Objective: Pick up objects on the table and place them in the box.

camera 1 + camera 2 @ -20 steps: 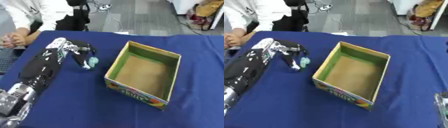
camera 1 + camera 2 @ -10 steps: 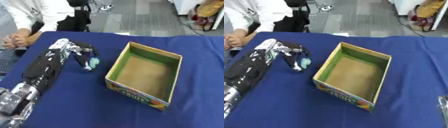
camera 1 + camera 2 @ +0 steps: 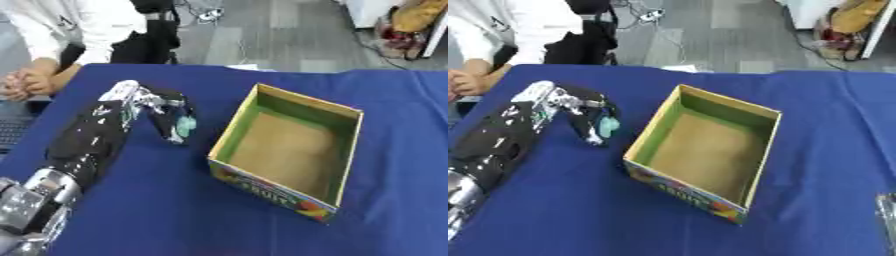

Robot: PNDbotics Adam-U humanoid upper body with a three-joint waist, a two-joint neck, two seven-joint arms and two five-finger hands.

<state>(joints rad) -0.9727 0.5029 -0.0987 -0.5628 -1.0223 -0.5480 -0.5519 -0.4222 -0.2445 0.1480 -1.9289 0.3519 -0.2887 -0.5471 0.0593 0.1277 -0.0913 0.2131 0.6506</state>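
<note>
Pale teal object (image 3: 185, 125) half hidden in curled left hand (image 3: 166, 112), beside box (image 3: 289, 150), right hand unseen

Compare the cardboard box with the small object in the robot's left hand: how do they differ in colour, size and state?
The box is yellow outside and green inside; the small object is pale teal. The box is far larger. The box stands open and empty on the blue table; the object is held in the curled fingers of the left hand. Both are over the table.

table (image 3: 175, 215): blue cloth | on it: open cardboard box (image 3: 289, 150)
</note>
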